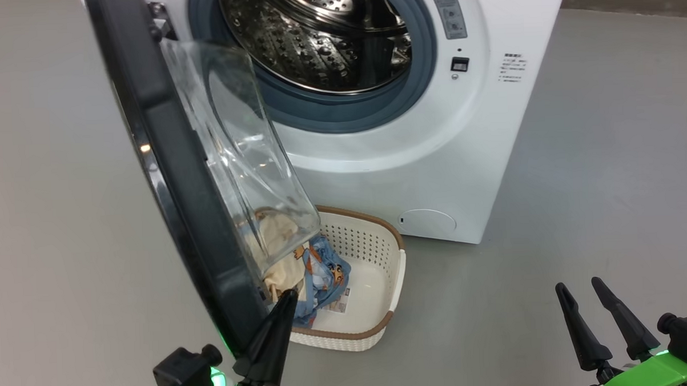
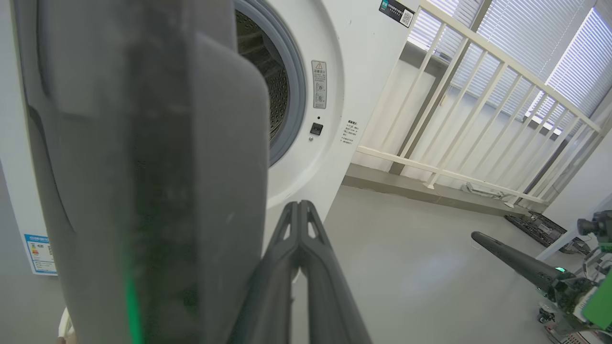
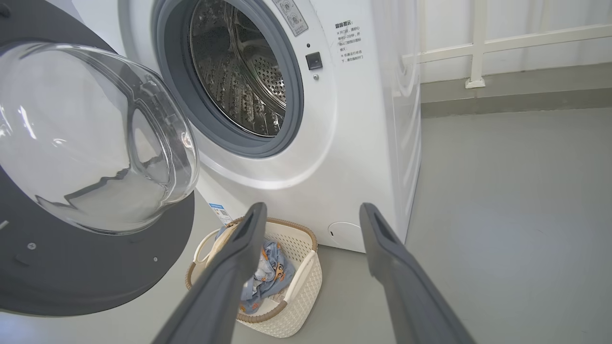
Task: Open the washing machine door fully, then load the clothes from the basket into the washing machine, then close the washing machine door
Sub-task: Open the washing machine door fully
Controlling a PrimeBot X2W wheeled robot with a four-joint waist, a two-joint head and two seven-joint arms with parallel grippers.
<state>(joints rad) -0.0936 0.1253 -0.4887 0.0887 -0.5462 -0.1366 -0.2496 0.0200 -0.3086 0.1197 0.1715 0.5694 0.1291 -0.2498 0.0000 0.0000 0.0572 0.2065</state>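
The washing machine door (image 1: 165, 165) stands swung out from the washing machine (image 1: 434, 172), its black rim edge-on to your head view and its clear glass bowl (image 1: 239, 151) bulging to the right. Your left gripper (image 1: 289, 298) is pinched closed on nothing. Its tip is just beside the door's lower inner edge, though you cannot tell whether it touches. From the head view that tip lines up with the clothes (image 1: 318, 274) in the basket (image 1: 379, 226). Your right gripper (image 1: 579, 286) has its fingers spread and empty, low at the right over bare floor (image 1: 550, 208), well apart from the basket and the door.

The basket sits on the floor against the machine's front, below the glass bowl. The clothes are bunched at the basket's left end. The steel drum (image 1: 315, 39) shows inside the grey-blue gasket (image 1: 341, 113).

Count: one machine, one door, one basket, two garments (one cream-yellow, one blue with cartoon figures) and two grippers.
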